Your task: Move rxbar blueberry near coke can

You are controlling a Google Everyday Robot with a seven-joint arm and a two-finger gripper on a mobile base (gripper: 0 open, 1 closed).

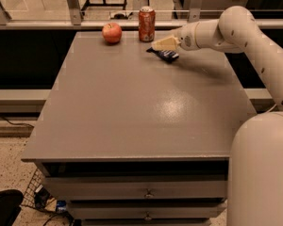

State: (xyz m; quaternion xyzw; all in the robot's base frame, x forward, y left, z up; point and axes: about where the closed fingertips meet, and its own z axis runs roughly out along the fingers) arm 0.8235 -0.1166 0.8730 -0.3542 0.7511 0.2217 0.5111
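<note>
Grey and matte, the surface [132, 117] carried three things, all gathered along its far edge. Near the middle of that edge stood the coke can [146, 24], upright, red with a silver top. Pale marks ran down its side, but no lettering on it could be read. To the can's left, apart from it, sat a round red apple [112, 32].

To the can's right, and a little nearer the front, the rxbar blueberry [164, 55] lay close to the can without touching it. Its dark navy wrapper showed a few pale specks of print, too small to make out as words. The bar seemed to lie flat on the surface with one end pointing toward the can.

Directly over the bar hung the cream-coloured gripper [163, 44], reaching in from the right on the white arm [236, 27], its tip aimed at the can. Whether the gripper was open, closed or gripping the bar could not be told. The two looked to meet or nearly meet.

Below the front edge a drawer [146, 190] showed a small knob. The robot's white body [262, 173] filled the near right corner.
</note>
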